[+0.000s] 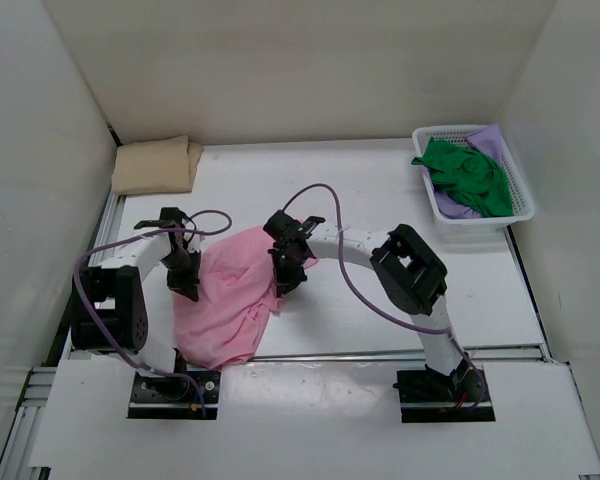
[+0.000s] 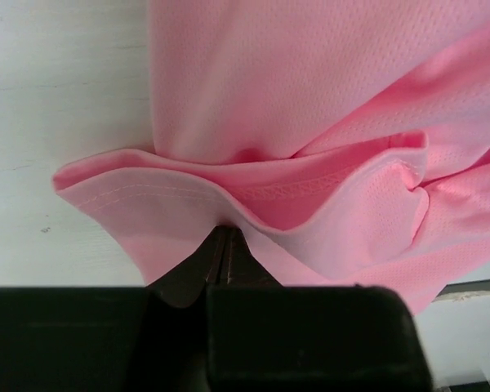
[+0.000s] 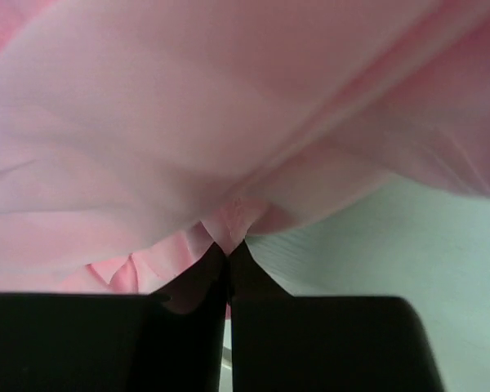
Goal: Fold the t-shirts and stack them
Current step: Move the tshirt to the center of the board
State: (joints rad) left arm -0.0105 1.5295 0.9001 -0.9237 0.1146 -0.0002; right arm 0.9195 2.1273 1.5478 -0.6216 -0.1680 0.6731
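Nearest, the left gripper (image 2: pixel 220 233) is clamped on a stitched hem of the pink shirt (image 1: pixel 225 310), and the right gripper (image 3: pixel 229 245) is pinched on a fold at its right edge. Bunched, the shirt lies on the table (image 1: pixel 380 190) between the arms, its long axis running near-left to far-right, with bare table beyond and to its right. Well apart, the tan shirt (image 1: pixel 155 165) sits folded far left, and the green shirt (image 1: pixel 465 170) and purple shirt (image 1: pixel 495 140) fill the basket (image 1: pixel 470 223) far right.

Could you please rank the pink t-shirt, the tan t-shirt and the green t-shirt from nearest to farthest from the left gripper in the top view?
1. The pink t-shirt, pinched in the left gripper, near centre.
2. The tan t-shirt, folded, far-left corner.
3. The green t-shirt, in the basket, far right.
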